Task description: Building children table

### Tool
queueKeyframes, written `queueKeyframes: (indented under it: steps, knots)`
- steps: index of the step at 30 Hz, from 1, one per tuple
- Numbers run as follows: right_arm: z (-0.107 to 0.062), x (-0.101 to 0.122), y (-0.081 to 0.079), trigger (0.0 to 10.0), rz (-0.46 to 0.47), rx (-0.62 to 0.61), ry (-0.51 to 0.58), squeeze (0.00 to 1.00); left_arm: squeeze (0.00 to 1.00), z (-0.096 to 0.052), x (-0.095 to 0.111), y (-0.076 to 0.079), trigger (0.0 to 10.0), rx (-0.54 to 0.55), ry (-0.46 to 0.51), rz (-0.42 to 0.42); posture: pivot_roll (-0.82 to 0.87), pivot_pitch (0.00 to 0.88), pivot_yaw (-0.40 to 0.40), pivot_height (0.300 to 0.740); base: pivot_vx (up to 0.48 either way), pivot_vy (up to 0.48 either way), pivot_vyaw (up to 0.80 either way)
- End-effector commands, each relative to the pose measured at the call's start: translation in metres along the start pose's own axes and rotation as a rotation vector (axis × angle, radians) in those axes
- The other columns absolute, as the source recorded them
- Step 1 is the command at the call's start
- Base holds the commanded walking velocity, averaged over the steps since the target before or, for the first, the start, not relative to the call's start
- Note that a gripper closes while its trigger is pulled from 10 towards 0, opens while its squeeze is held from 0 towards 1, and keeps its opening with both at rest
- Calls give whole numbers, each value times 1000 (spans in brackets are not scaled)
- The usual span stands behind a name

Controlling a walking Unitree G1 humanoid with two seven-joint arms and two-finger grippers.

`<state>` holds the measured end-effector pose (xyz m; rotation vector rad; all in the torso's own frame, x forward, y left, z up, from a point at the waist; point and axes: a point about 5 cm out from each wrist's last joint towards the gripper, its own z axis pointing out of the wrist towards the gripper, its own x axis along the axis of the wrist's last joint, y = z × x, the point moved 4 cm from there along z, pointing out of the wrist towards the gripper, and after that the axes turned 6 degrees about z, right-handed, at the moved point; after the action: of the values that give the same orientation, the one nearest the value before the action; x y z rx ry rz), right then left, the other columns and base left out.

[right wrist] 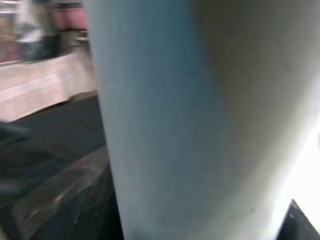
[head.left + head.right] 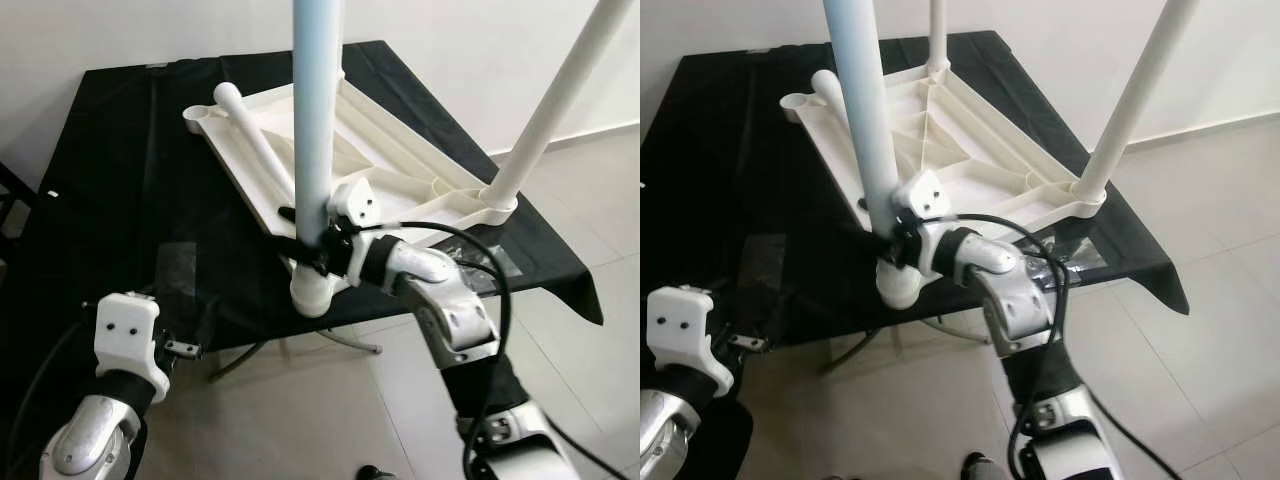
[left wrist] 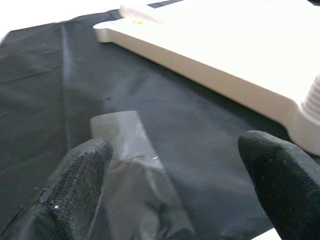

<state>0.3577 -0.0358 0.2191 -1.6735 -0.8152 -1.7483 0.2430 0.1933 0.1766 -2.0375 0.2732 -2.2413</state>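
The white plastic table top (image 2: 400, 165) lies upside down on a black-clothed table (image 2: 110, 180). One white leg (image 2: 317, 120) stands upright at its near corner socket (image 2: 313, 292), and my right gripper (image 2: 310, 240) is shut around it just above the socket. A ribbed thread (image 3: 314, 100) shows at that leg's foot. A second leg (image 2: 555, 100) stands at the right corner, a third (image 2: 937, 35) at the far corner. Another leg (image 2: 255, 140) lies loose across the top. My left gripper (image 3: 175, 160) hangs open, low at the table's front left.
A crumpled piece of clear plastic wrap (image 3: 135, 165) lies on the cloth in front of the left gripper. The table's metal feet (image 2: 350, 340) stand on pale floor tiles (image 2: 590, 200). A white wall runs behind the table.
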Motion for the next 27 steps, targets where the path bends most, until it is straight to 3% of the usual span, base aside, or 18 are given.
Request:
queueKeyframes:
  steps: [1, 17, 27]
  knots:
    - [-10, -44, 17, 10000, 111, -148, -164, 0, 0, 0, -8, -3, 10000, 1, -30, -4, -32, 218, -1, 740, 0, 0, 0]
    - [-5, -23, 22, 10000, 99, -239, -128, 0, 0, 4, -5, -10, 10000, 11, -18, 5, -35, 212, 4, 740, 0, 0, 0]
    - [4, -15, 25, 10000, 65, -245, -112, 0, 0, 13, 14, -21, 10000, -10, 37, 15, -6, 206, 16, 740, 0, 0, 0]
